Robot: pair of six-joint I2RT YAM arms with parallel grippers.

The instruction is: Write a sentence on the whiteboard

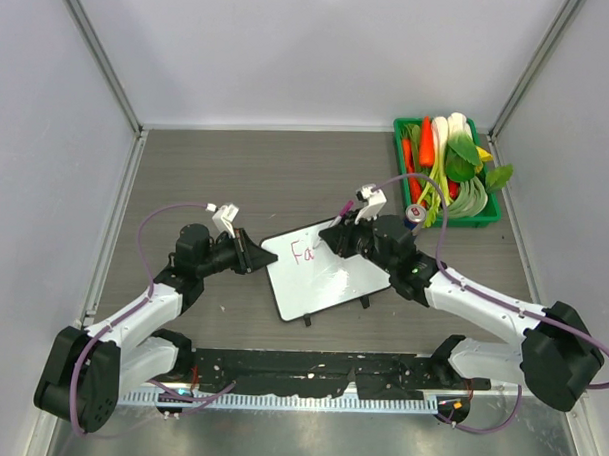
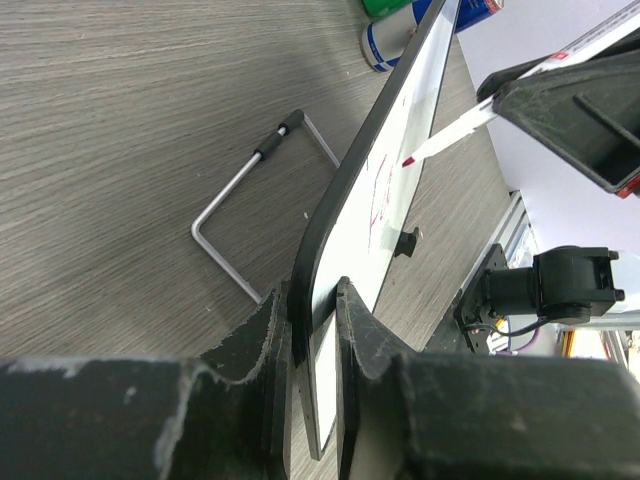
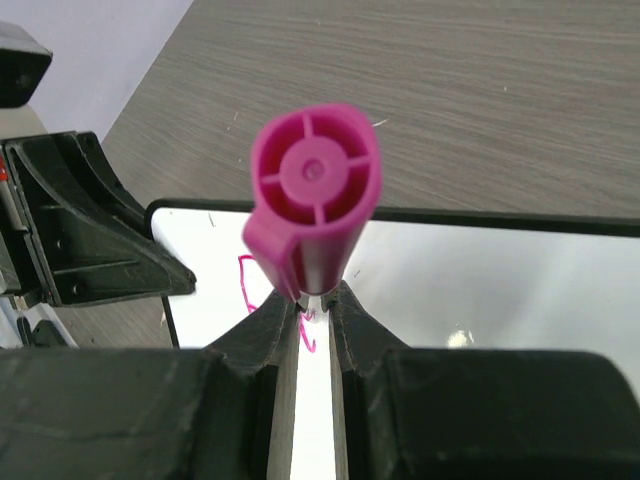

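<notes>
Whiteboard (image 1: pixel 328 284) mid-table; pink sentence (image 1: pixel 302 253) reads "Fa".

Seen from the right wrist, the marker (image 3: pixel 315 190) hides its own tip and part of the sentence (image 3: pixel 245 285) below it. Ahead of the left gripper (image 2: pixel 312 305), the whiteboard (image 2: pixel 420 100) runs off the top edge, its pink strokes too foreshortened to read.

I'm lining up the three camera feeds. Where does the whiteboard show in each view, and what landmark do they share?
Top external: whiteboard sits at the centre of the picture, turned at an angle.
Left wrist: whiteboard is seen nearly edge-on, running from the left gripper up to the top right.
Right wrist: whiteboard spans the middle, behind the pink marker.
Shared landmark: the pink writing on its face.
</notes>
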